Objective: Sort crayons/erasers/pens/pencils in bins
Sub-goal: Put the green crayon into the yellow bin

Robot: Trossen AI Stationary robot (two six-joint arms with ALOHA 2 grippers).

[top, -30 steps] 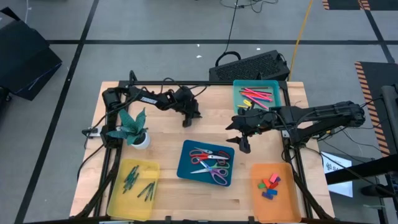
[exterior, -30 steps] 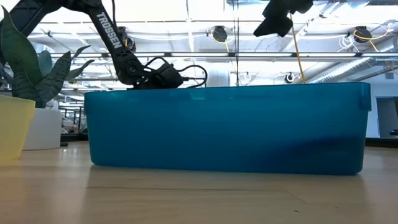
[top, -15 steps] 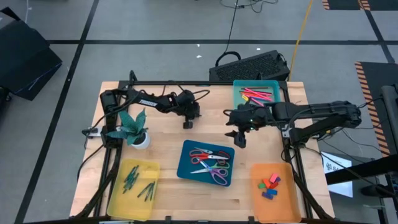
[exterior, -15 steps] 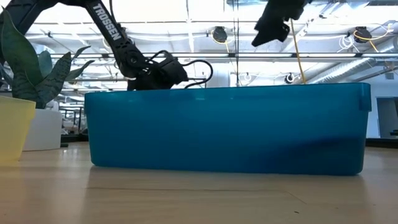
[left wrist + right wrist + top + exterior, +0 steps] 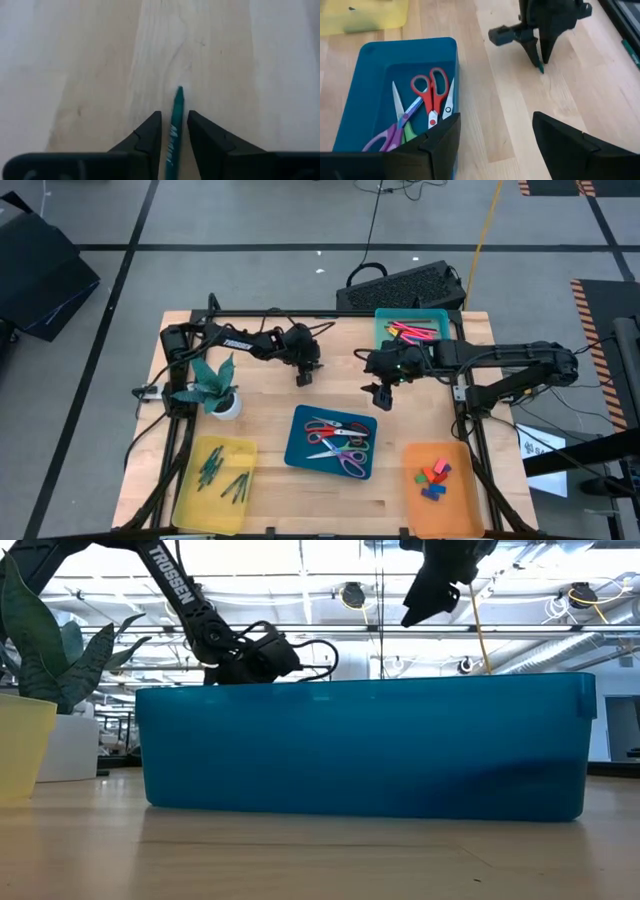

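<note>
My left gripper (image 5: pixel 303 377) stands over the bare wood at the table's far middle, part open around a thin teal stick with white lettering (image 5: pixel 177 102). Its point (image 5: pixel 540 68) is at or just above the wood. My right gripper (image 5: pixel 380 398) hangs open to the right of it, nothing between its fingers (image 5: pixel 495 145). The erasers (image 5: pixel 432 478) lie in the orange bin (image 5: pixel 450 515). Green sticks lie in the yellow bin (image 5: pixel 190 510), pink and red sticks in the teal bin (image 5: pixel 382 340), and scissors in the dark blue bin (image 5: pixel 295 442). My left gripper has the teal stick's shaft (image 5: pixel 173 131) between its two parted fingers (image 5: pixel 150 131). The fingers point down from above and lie along the stick, whose pointed end sticks out past their tips. Whether that end touches the wood, I cannot tell.
A potted plant (image 5: pixel 215 387) stands at the table's left. A black case (image 5: pixel 405 285) lies on the floor beyond the far edge. Bare wood lies between the two grippers and the dark blue bin.
My right gripper has gone toward the table's left and far edges, nearer my left gripper, staying open.
</note>
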